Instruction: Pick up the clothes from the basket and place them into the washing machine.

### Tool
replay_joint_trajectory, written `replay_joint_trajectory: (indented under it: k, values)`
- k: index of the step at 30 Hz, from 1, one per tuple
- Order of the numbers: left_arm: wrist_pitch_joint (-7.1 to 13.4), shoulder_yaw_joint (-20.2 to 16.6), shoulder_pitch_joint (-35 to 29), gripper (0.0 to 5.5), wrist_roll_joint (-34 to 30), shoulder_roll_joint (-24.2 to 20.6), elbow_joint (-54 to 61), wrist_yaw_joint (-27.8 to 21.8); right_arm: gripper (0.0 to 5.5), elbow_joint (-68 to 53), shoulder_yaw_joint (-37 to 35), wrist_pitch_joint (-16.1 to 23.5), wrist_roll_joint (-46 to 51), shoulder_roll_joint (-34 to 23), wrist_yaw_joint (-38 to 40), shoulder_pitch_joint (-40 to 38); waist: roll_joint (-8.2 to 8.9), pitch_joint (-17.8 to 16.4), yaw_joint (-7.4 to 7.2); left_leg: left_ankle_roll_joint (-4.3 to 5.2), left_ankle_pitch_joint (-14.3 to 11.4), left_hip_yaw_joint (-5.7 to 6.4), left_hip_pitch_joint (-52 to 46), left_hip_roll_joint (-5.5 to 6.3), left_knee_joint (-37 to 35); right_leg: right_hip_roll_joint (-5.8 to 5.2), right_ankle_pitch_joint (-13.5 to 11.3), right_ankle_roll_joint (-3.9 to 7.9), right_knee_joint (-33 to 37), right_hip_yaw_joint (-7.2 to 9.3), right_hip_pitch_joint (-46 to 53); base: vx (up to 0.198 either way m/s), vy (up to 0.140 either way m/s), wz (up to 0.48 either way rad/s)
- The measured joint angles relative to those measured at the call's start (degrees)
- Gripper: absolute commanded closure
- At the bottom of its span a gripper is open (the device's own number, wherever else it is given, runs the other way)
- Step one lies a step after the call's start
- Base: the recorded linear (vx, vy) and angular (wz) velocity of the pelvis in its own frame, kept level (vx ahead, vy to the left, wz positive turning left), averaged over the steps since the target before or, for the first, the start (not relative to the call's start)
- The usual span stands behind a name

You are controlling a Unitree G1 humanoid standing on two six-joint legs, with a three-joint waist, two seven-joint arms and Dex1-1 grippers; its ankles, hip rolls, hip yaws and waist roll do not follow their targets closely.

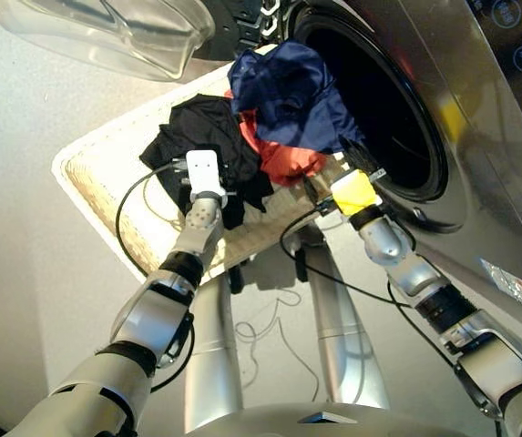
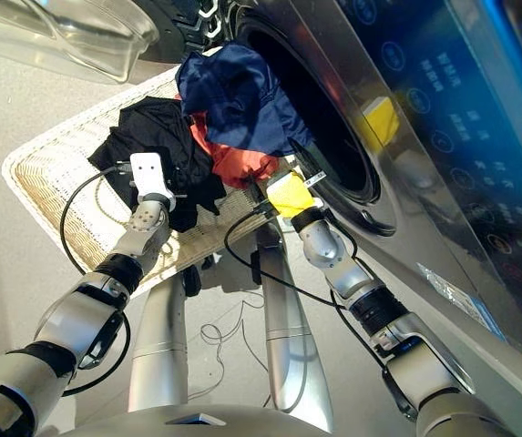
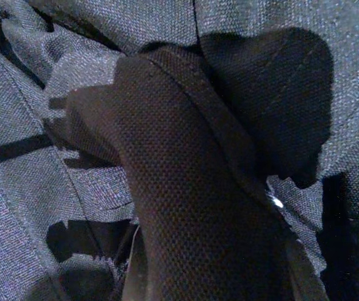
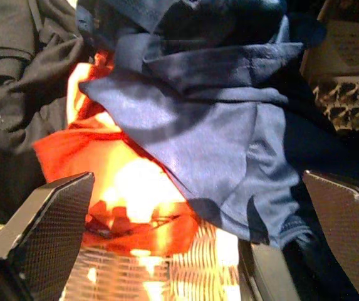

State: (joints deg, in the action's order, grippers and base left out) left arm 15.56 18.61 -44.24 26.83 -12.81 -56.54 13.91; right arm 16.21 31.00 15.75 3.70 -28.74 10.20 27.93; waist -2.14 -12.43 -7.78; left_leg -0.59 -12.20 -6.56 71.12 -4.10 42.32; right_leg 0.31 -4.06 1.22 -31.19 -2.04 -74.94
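Three garments lie heaped at the far end of the cream basket [image 1: 97, 182], close to the washing machine [image 1: 488, 155]. The navy one [image 1: 288, 96] is on top, leaning against the edge of the open drum [image 1: 379, 100]. The coral one [image 1: 283, 157] shows beneath it and the black one [image 1: 197, 132] lies to the left. My left gripper [image 1: 206, 162] is pushed into the black garment, and black cloth [image 3: 185, 188] fills its wrist view. My right gripper [image 4: 195, 179] stands open just in front of the coral and navy cloth, holding nothing.
The machine's clear glass door [image 1: 106, 32] is swung open above the basket's far left. Black cables [image 1: 133, 218] loop over the basket's near rim. The machine's glossy front runs close along my right arm.
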Motion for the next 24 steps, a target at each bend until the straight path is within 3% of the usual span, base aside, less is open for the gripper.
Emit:
replay_joint_trajectory:
  k: [6,12,18,24]
  values:
    - [0.77,-0.88,7.62,5.50,3.78,0.36,8.24,-1.76,0.00,4.71,1.52,-0.11,-3.47,0.12,0.41,-0.11,0.03,-0.02,0.50,0.29,1.49,0.21,-8.29,1.46,-5.57,-1.44,0.44,-0.30,2.20,0.36,7.12,0.000,0.000,0.000]
    - [2.47,-0.71,14.17,5.50,9.24,0.93,18.23,-5.43,0.00,12.32,4.89,-0.44,-10.31,0.38,0.27,0.44,0.02,-0.01,3.09,0.67,5.46,0.85,-19.92,3.60,-16.60,-3.34,0.30,-0.51,7.60,1.15,16.74,0.008,-0.006,0.061]
    - [2.65,0.91,17.52,5.50,13.93,1.01,25.72,-8.60,0.00,13.95,8.85,-1.12,-15.82,0.75,-0.57,1.08,-0.08,0.01,5.53,1.28,8.22,2.84,-27.79,4.32,-23.64,-4.10,-0.19,-1.36,11.47,3.48,23.83,0.005,-0.005,0.067]
    - [2.58,2.97,19.87,5.50,18.83,0.68,33.29,-11.58,0.00,14.03,11.42,-1.65,-19.86,0.92,-1.19,4.38,-0.24,0.03,6.96,1.16,8.94,3.46,-30.92,4.96,-25.17,-4.82,0.35,-1.43,11.46,4.35,26.65,0.000,0.000,0.000]
